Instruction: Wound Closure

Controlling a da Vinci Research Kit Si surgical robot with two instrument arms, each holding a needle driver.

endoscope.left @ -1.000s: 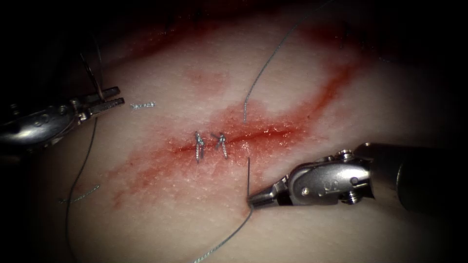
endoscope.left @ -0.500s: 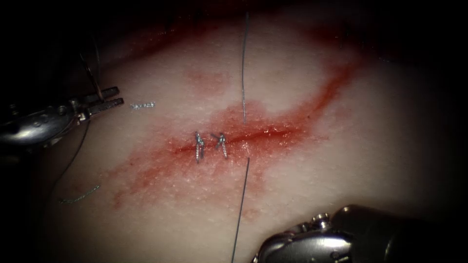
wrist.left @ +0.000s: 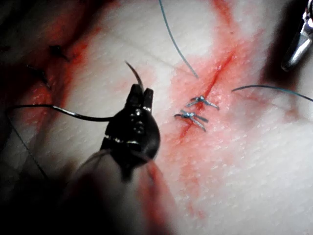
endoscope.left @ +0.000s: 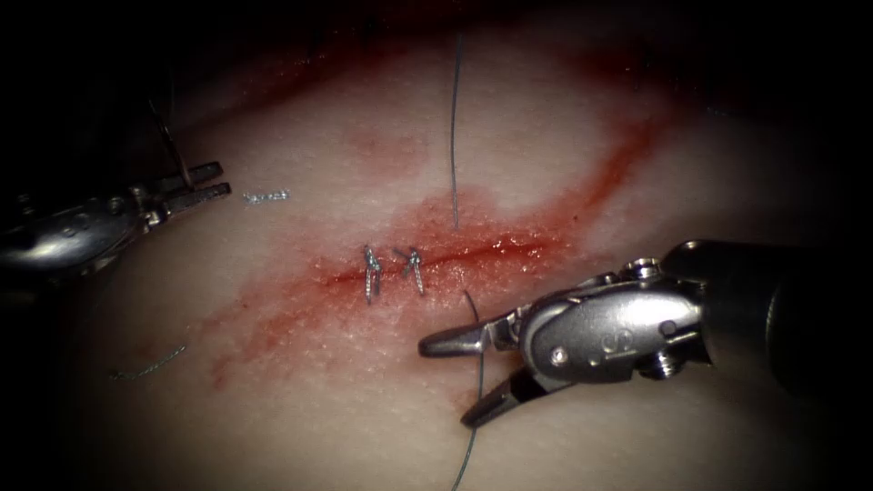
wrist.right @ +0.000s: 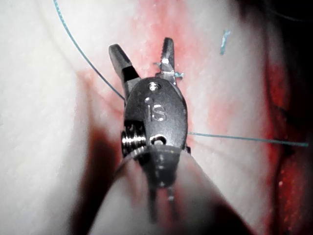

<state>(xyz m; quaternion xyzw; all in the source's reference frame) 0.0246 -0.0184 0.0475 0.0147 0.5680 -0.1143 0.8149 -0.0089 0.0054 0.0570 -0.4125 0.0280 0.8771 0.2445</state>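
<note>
Needle (endoscope.left: 170, 145) at frame's far left, clear of the tissue (endoscope.left: 300, 400), clamped near one end by the left tool (endoscope.left: 205, 182). Two stitches (endoscope.left: 393, 270) cross the cut (endoscope.left: 482, 250) mid-frame. Right tool (endoscope.left: 447, 382), lower right, jaws wide, holds nothing; thread (endoscope.left: 475, 382) runs between them.

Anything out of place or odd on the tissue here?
Two loose cut ends of thread lie left of the cut. Red fluid is smeared around it. Left hand holds the needle, clear of the tissue; right hand is open, empty.
</note>
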